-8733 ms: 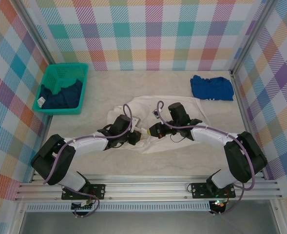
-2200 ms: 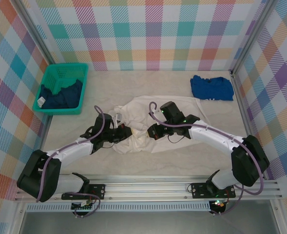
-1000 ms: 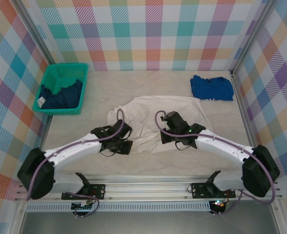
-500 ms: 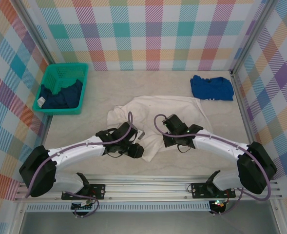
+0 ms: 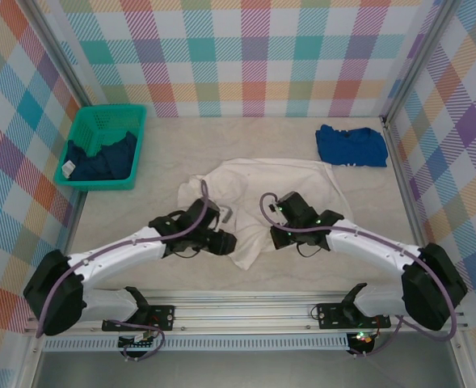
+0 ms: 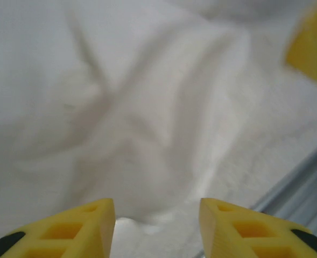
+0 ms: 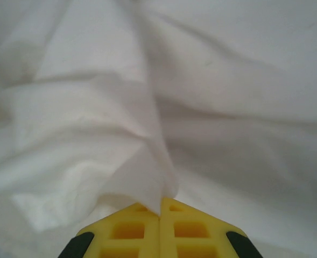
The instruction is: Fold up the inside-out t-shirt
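At centre frame, the white inside-out t-shirt [image 5: 258, 182] is seen crumpled, unfolded; a ridge of cloth is pinched by the right gripper [image 7: 161, 207]; the left gripper [image 6: 157, 215] is held wide above its lower edge; spreading and all folds are judged outstanding.

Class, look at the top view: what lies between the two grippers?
A near flap of the t-shirt fills the stretch between the left gripper and the right gripper. The top view shows this.

We see the t-shirt [image 5: 258, 187] centred on the table [image 5: 221, 133], a basket [image 5: 112, 108] holding a garment [image 5: 100, 159] far left, and a folded shirt [image 5: 351, 145] far right.
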You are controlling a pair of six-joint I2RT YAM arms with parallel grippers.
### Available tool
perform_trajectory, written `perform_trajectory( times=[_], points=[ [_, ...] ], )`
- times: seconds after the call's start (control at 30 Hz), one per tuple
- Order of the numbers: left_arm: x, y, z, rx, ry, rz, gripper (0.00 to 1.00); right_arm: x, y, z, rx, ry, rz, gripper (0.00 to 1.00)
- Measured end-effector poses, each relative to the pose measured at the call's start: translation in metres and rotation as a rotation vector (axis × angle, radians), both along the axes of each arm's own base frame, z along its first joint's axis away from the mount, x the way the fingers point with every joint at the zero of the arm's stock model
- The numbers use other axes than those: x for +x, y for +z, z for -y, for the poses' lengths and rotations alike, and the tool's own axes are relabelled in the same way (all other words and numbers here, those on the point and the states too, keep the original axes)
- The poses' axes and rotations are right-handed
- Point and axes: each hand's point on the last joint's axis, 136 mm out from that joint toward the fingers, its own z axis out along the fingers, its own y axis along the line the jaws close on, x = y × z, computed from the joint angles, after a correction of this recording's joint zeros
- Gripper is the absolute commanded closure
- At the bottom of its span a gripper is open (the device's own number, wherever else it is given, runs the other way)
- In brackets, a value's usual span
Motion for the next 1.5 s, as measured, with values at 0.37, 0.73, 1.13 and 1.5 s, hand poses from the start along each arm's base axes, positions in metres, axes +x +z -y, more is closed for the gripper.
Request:
perform_trajectory(
  times=[0.37, 0.73, 1.13, 1.5],
  points=[
    [0.108, -0.003, -0.127, 0.063, 0.605, 0.042, 0.30, -0.015, 0.019, -0.002, 0.104, 0.076, -0.141, 0.47],
    [0.242, -0.047, -0.141, 0.031, 0.677, -0.045, 0.27, 0.189, 0.051, -0.021, 0.171, -0.162, 0.130, 0.28],
    [0.244, -0.067, -0.116, -0.036, 0.582, -0.141, 0.53, 0.294, -0.016, -0.071, 0.029, -0.047, 0.155, 0.21],
    [0.240, -0.073, -0.107, -0.069, 0.563, -0.162, 0.96, 0.310, -0.047, -0.077, -0.079, 0.050, 0.145, 0.85]
  ],
)
